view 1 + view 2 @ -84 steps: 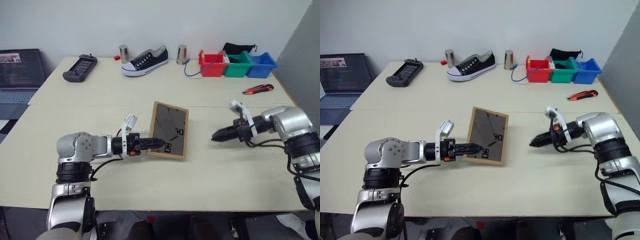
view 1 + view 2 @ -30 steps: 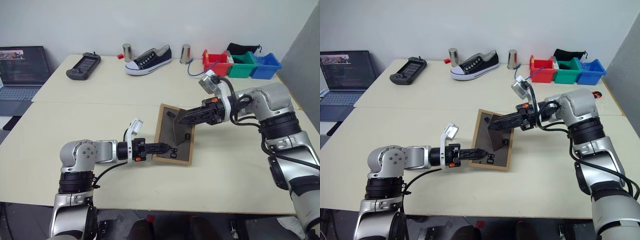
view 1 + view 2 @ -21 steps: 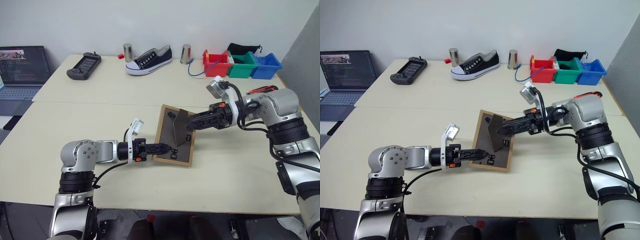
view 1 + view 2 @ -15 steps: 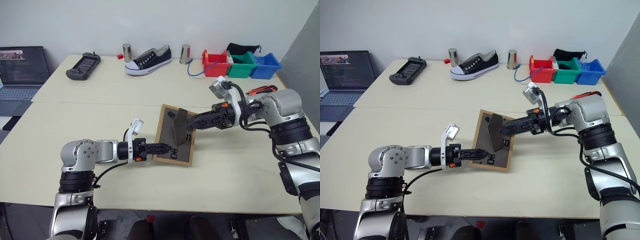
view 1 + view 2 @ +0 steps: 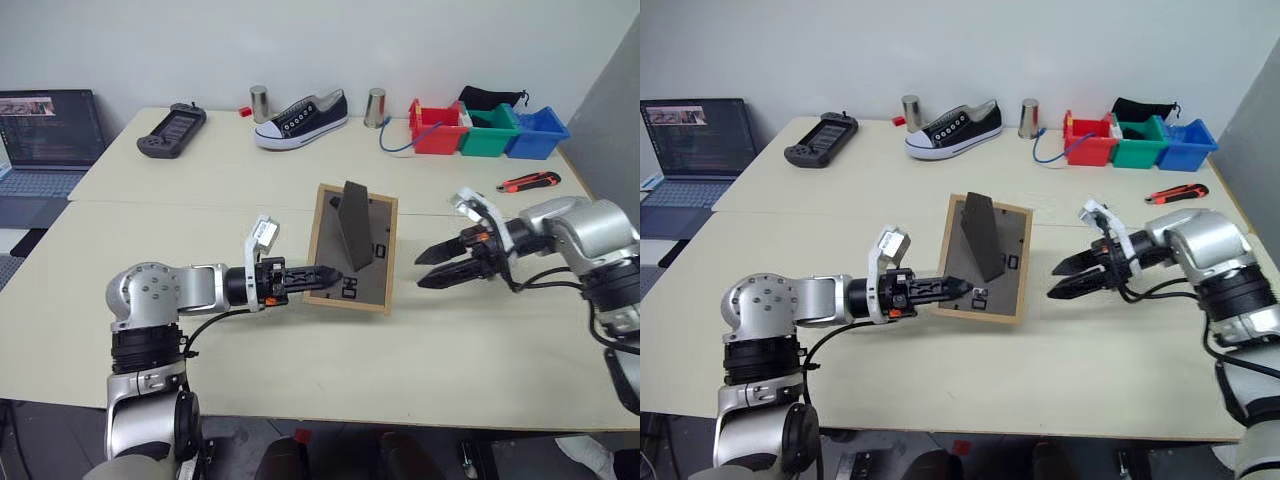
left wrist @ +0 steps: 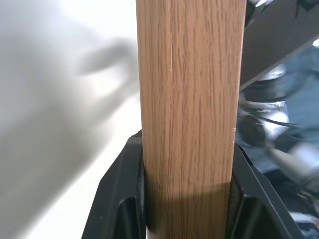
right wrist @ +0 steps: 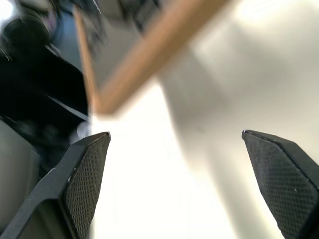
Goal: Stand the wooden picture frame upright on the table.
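Wooden picture frame (image 5: 352,249) is near the middle of the table (image 5: 300,390), just on my side of the seam, back side facing up toward the head camera. Dark grey back, triangular fold-out stand (image 5: 355,226) swung out and sticking up from it. Far edge of the frame looks raised and the near edge is held up clear of the tabletop too.

My left gripper (image 5: 335,272) comes in from the left, roughly level, clamped on the frame's near left edge. In the left wrist view both black fingers (image 6: 122,199) sit flat against the two faces of the light-wood rail (image 6: 189,114), so it's gripping the frame.

My right gripper (image 5: 420,270) is off to the right of the frame, apart from it, pointing left and a bit down, above the table. Fingers spread wide with nothing between them; right wrist view shows the two textured pads (image 7: 82,184) far apart with bare tabletop in the gap and the frame's corner (image 7: 99,102) beyond.

Far side of the table: game controller (image 5: 165,131), black-and-white sneaker (image 5: 300,119), two metal cups (image 5: 259,103), red, green and blue bins (image 5: 485,130), blue cable (image 5: 395,143). Orange-and-black utility knife (image 5: 527,182) at the right edge. Open laptop (image 5: 45,135) to the left, past the table.
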